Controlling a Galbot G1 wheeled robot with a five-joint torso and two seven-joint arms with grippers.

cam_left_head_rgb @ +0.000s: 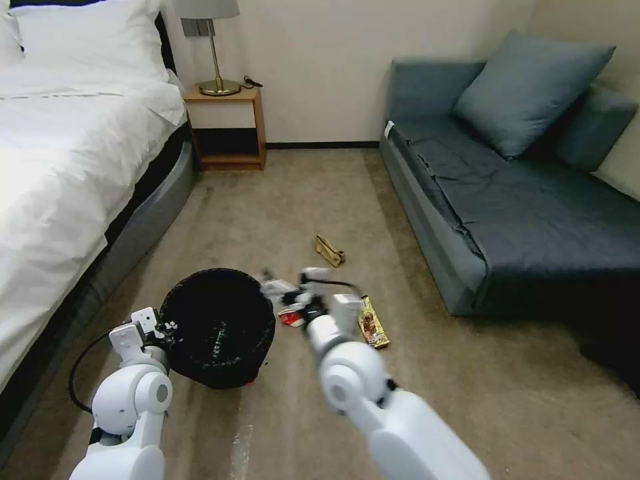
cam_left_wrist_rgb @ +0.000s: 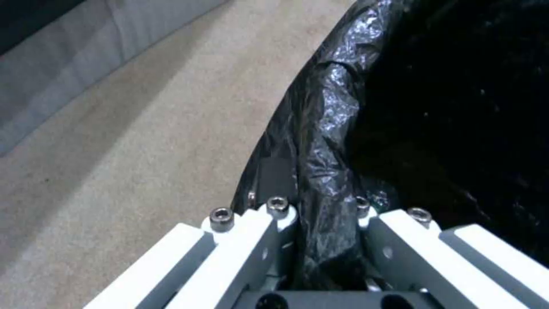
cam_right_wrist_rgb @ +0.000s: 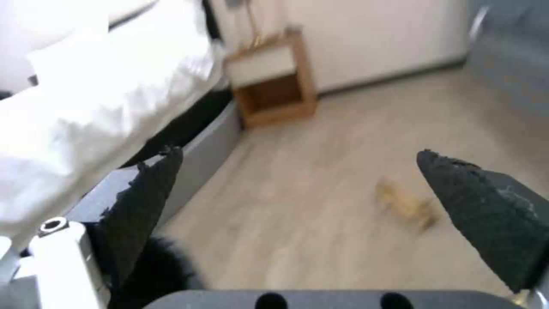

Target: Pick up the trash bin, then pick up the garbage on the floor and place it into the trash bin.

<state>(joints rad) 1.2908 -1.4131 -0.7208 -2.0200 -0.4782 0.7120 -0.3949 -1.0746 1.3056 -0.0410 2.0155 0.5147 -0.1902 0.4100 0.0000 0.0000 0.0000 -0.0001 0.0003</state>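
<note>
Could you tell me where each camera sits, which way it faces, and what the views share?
Head view: from the robot's head, looking down at the carpet; both arms show, left gripper at the trash bin, right gripper over the litter.
Left wrist view: along the left gripper, shut on the bin's bagged rim.
Right wrist view: between open fingers toward the nightstand.
Shared: the tan paper bag, bed, nightstand.

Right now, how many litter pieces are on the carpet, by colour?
Tan paper bag: 1
Yellow wrapper: 1
Red-and-white carton: 1
Total: 3 sure; a blurred pale piece by the right claw may be a fourth.
</note>
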